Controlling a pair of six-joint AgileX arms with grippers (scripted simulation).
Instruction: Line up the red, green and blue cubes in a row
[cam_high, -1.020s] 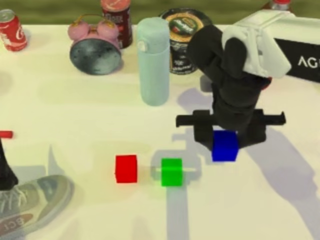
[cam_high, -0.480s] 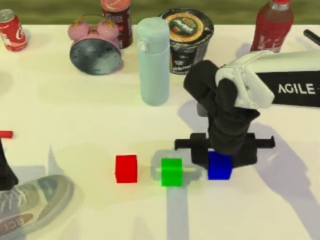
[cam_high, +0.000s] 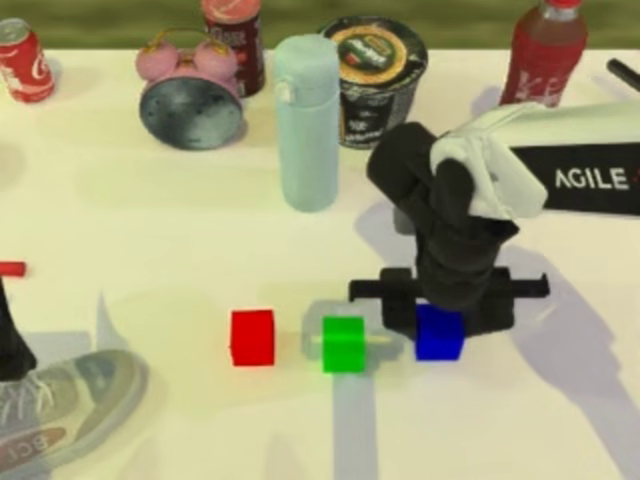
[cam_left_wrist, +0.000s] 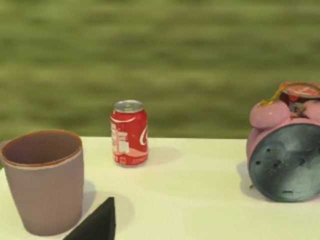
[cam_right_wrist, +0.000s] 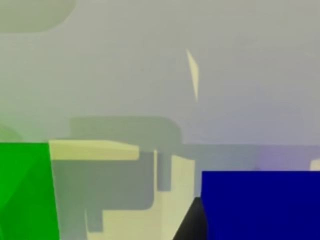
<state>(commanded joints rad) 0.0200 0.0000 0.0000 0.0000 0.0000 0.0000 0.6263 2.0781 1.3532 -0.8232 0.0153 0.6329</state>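
Note:
The red cube (cam_high: 252, 337), the green cube (cam_high: 343, 344) and the blue cube (cam_high: 439, 332) stand in a row across the front middle of the table. My right gripper (cam_high: 440, 318) reaches down from the right and is shut on the blue cube, which is down at table level with a small gap to the green cube. The right wrist view shows the blue cube (cam_right_wrist: 260, 205) close up, the green cube (cam_right_wrist: 25, 190) beside it and a dark finger (cam_right_wrist: 195, 222) against the blue one. My left arm (cam_high: 10, 340) is parked at the table's left edge.
Along the back stand a pink alarm clock (cam_high: 190, 100), two red soda cans (cam_high: 25, 62) (cam_high: 233, 40), a pale green bottle (cam_high: 307, 120), a black tub (cam_high: 375, 70) and a red bottle (cam_high: 545, 55). A shoe (cam_high: 65, 410) and a thin red bar (cam_high: 10, 268) lie at the left.
My right gripper has come down and toward the table's front with the blue cube, bringing it level with the green cube. It has held still for the last half second.

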